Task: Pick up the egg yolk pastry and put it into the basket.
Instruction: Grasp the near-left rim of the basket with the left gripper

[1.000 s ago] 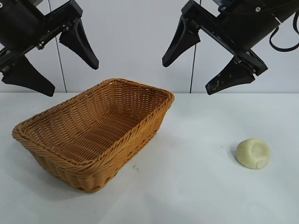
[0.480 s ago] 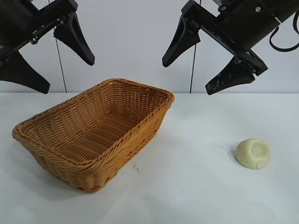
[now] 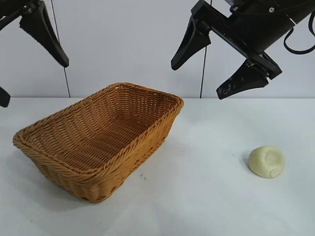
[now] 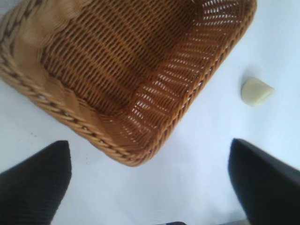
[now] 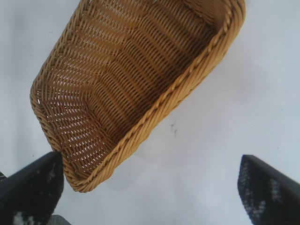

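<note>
On the white table we see the egg yolk pastry lying alone toward the right side, dent facing up and outward, well apart from the basket. That woven basket sits at the left-centre of the table with nothing inside it; the left wrist view shows its braided rim and the pastry off beyond its far corner.

High above the table we find the right gripper, its two dark fingers spread wide and holding nothing, hanging between the basket's far end and the pastry. Up at the exterior view's left edge we see the left gripper, partly out of frame, its fingers likewise set wide apart and empty, above the basket's left side.
</note>
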Motion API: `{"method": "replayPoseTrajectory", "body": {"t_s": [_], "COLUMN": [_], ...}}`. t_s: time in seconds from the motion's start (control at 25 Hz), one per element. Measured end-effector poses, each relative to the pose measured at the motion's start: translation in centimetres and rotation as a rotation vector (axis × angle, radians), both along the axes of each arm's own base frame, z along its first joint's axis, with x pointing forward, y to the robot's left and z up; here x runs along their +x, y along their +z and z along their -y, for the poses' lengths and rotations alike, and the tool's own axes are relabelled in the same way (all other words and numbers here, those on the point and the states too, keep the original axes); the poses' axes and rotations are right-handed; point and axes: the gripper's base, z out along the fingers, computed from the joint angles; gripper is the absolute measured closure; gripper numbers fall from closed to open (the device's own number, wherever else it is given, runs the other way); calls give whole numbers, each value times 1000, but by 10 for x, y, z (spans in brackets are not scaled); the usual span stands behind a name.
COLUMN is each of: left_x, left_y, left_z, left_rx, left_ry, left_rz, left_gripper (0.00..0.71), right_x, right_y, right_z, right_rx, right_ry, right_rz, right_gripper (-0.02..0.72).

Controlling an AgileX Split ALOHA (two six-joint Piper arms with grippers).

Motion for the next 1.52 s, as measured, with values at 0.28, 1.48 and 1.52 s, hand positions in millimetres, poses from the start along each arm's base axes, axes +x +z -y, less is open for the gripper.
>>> {"method": "replayPoseTrajectory", "body": {"t_s": [0.28, 1.48, 1.52], "left_x": [13, 67, 67], "left_y": [-31, -137, -138], "left_z": [9, -6, -6], "left_rx": [71, -16, -14], "left_ry": [273, 485, 486], "left_rz": [-93, -336, -340], "left_gripper": [14, 14, 20], "right_x": [0, 0, 0], "right_y": [0, 0, 0], "right_z": [0, 0, 0], "right_rx": [0, -4, -4], "right_ry": [0, 0, 0], "right_rz": [0, 4, 4], "right_gripper": [6, 6, 6]}}
